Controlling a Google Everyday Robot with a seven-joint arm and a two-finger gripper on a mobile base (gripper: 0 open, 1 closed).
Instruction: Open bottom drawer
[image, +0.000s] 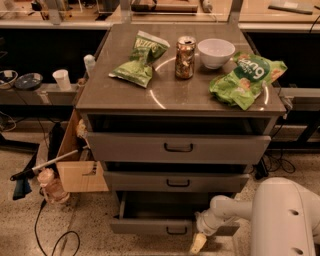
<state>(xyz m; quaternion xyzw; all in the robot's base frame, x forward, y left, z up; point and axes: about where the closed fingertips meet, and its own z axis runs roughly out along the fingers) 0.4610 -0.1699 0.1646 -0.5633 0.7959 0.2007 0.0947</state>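
The bottom drawer (145, 226) is the lowest and narrowest of three grey drawers in the cabinet. It stands pulled out towards me, with a dark gap of its inside showing behind the front panel. Its small black loop handle (176, 230) sits at the panel's middle. My gripper (197, 244) hangs just right of and below that handle, in front of the panel's right end, on the white arm (225, 209) that comes in from the lower right.
The middle drawer (175, 181) and top drawer (178, 147) stick out slightly above. On the cabinet top lie two green chip bags (141, 59), a can (185, 57) and a white bowl (216, 52). A cardboard box (82, 175), a bottle (50, 185) and a cable (47, 235) sit left on the floor.
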